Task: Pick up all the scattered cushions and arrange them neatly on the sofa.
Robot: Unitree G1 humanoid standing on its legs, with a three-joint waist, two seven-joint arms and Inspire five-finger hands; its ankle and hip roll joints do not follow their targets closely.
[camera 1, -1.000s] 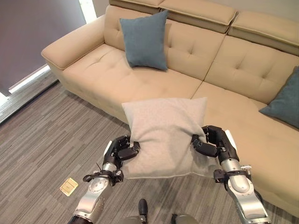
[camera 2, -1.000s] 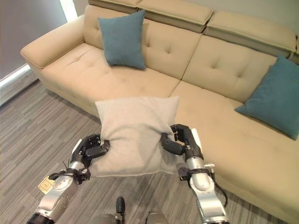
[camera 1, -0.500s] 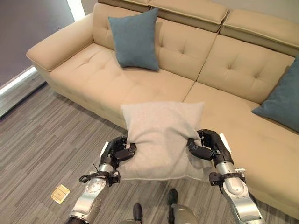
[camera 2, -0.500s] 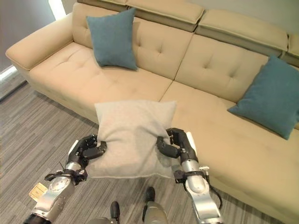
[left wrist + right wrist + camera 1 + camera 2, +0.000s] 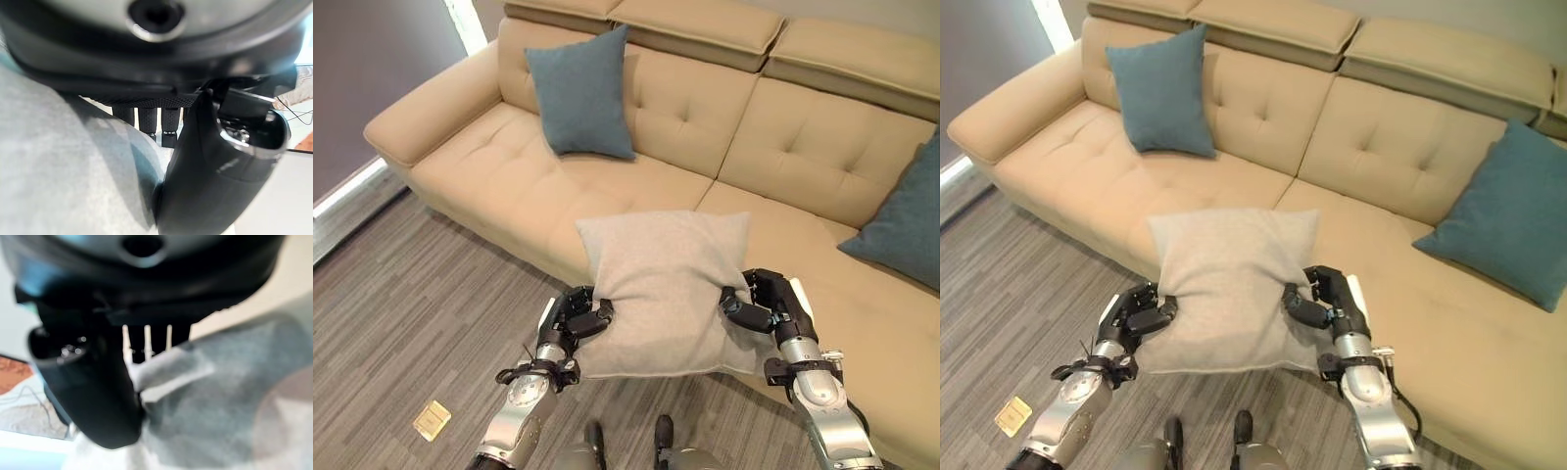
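Silver-grey arms end in dark left hand (image 5: pixel 576 318) and right hand (image 5: pixel 766 304).

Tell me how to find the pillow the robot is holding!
Find the long tan sofa. In front of its middle, above the floor, hangs the grey cushion, pinched by the left hand and right hand. The other cushions are blue.

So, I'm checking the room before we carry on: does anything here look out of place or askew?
One small thing: a tan card-like object lies on the floor, left of the left hand. The grey cushion is pinched between that hand and the right hand, off the sofa. Both teal cushions lean upright against its back.
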